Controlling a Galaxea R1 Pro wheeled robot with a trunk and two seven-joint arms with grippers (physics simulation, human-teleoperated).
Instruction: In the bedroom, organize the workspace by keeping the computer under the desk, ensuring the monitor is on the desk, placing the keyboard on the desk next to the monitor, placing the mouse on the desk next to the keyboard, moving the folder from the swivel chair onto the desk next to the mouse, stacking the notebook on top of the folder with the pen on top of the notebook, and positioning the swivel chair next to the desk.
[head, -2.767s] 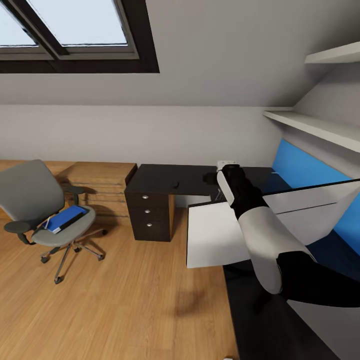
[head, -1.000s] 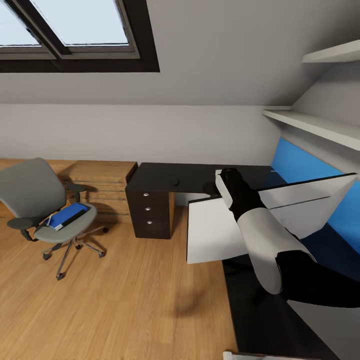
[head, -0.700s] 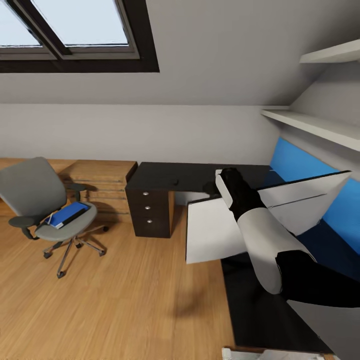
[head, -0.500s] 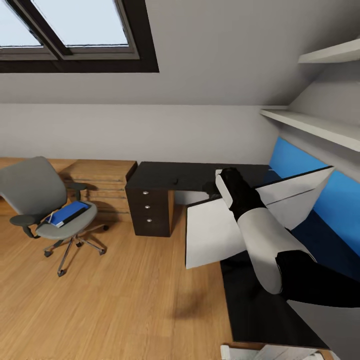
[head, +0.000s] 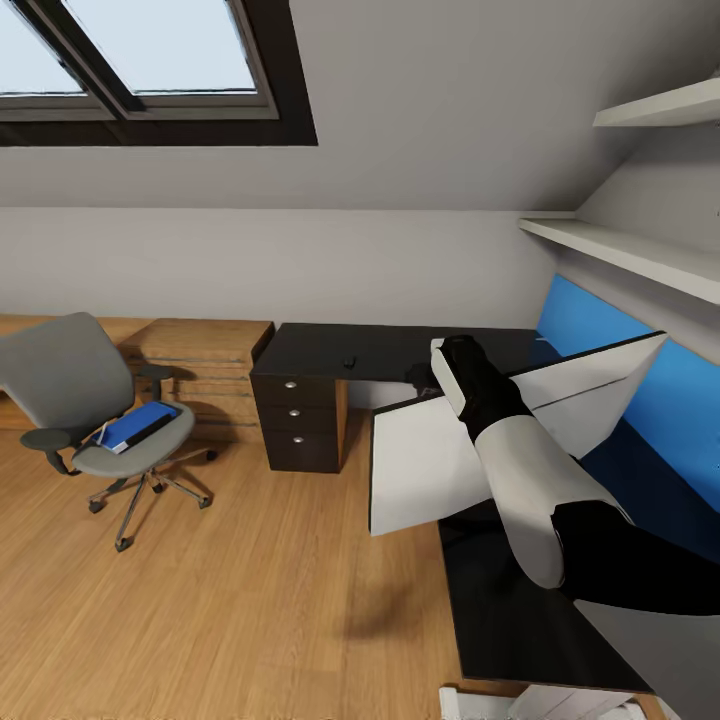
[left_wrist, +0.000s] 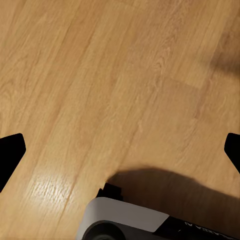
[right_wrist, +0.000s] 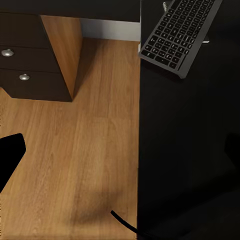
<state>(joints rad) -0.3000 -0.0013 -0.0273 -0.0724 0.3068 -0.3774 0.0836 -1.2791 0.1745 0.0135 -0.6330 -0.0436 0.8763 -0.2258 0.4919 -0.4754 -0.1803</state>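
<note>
Here the right arm (head: 520, 470) reaches forward over the bench (head: 370, 352), whose glossy black top runs along the far wall and turns toward the camera on the right; the monitor (head: 430, 460) stands on the bench behind the arm, white back toward the camera, one end near the floor-side edge of the bench and the other toward the blue wall panel (head: 640, 360); the right gripper's tips sit behind the arm's black wrist in the head view, but they are apart, not clamped on the monitor; in the right wrist view only two dark finger edges show at the frame sides, with the keyboard (right_wrist: 177, 32) lying flat on the black bench top near its edge, and the drawer unit (right_wrist: 30, 65) with round silver knobs beside the wooden floor (right_wrist: 90, 165). The left wrist view shows the left gripper's fingertips (left_wrist: 11, 152) wide apart at the frame sides, over bare wooden floor. The swivel chair (head: 95, 400) stands well apart from the bench, in front of light wooden low cabinets (head: 205, 360); the blue folder (head: 135, 427) lies on its seat; a small dark object (head: 349, 361) rests on the bench top above the drawers.
</note>
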